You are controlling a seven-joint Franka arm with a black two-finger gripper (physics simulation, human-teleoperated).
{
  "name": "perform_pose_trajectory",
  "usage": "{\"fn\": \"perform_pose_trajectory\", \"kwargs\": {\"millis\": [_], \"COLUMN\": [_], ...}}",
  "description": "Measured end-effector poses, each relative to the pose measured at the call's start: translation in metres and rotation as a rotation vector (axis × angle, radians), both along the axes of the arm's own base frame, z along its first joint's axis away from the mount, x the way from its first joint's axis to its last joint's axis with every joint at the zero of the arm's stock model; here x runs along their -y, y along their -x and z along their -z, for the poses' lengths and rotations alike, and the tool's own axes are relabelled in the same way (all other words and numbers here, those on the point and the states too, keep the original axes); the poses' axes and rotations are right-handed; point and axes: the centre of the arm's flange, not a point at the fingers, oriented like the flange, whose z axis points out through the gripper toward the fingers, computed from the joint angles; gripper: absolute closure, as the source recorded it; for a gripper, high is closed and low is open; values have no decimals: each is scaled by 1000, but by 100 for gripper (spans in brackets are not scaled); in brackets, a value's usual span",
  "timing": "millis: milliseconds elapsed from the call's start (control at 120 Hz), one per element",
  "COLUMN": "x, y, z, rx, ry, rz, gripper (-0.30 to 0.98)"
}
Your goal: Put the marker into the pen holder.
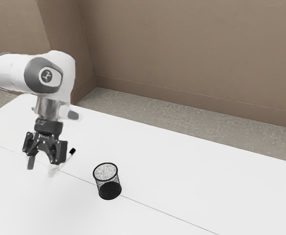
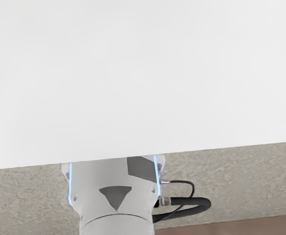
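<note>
My gripper (image 1: 45, 165) is above the white table at the exterior view's left, pointing down, its two fingers apart with nothing held between them. The marker (image 1: 72, 152), white with a black end, is just beside the gripper towards the exterior view's right; its pale body runs down and back towards the fingers, and its far end is hard to make out against the table. A black mesh pen holder (image 1: 110, 190) stands upright farther towards the exterior view's right, apart from the marker.
The white table (image 1: 191, 171) has a thin seam running across it. In the wrist view the table's edge (image 2: 240, 146) is seen, with the arm's grey-white base (image 2: 116, 181) and black cables (image 2: 191, 208) beyond it. A brown wall (image 1: 191, 54) stands behind.
</note>
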Motion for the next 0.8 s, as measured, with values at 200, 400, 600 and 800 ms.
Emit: {"fn": "perform_pose_trajectory", "kwargs": {"millis": [200,400,600,800], "x": [-11,-87,-139,-129], "y": [-78,-62,-65,-93], "z": [-136,15,77,112], "rx": [586,476,610,724], "ry": [-53,-116,-133,-105], "rz": [27,-125,-137,2], "gripper": [2,2,11,37]}}
